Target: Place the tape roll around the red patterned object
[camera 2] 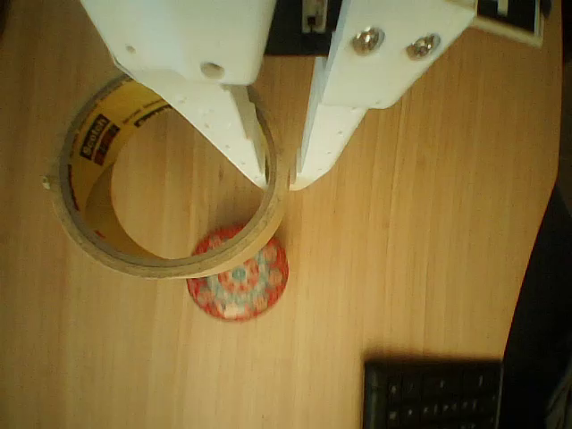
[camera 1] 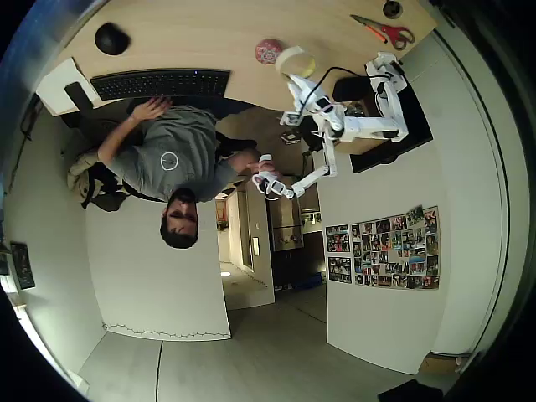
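Observation:
In the wrist view my white gripper (camera 2: pixel 281 179) is shut on the wall of the tape roll (camera 2: pixel 98 223), one finger inside the ring and one outside. The pale yellow ring hangs above the wooden desk, its lower rim overlapping the top edge of the red patterned object (camera 2: pixel 241 281), a small round disc with a pale dotted pattern. In the overhead view the tape roll (camera 1: pixel 296 61) sits just right of the red patterned object (camera 1: pixel 267 51), held by the gripper (camera 1: pixel 295 77).
A black keyboard (camera 2: pixel 438 393) lies near the bottom of the wrist view, and also shows as the keyboard (camera 1: pixel 161 83) overhead. A black mouse (camera 1: pixel 110 38), red-handled scissors (camera 1: pixel 387 32) and a seated person (camera 1: pixel 167 155) are around the desk.

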`<control>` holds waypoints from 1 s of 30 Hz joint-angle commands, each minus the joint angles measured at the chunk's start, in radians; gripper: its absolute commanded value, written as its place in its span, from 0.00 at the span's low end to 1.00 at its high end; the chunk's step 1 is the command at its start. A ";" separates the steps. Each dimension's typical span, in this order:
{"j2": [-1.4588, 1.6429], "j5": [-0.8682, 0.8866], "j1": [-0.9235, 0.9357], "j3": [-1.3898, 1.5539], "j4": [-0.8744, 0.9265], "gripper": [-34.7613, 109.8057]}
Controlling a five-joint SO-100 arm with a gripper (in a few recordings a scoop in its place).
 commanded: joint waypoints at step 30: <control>-0.693 -0.141 -0.011 -1.307 0.723 0.61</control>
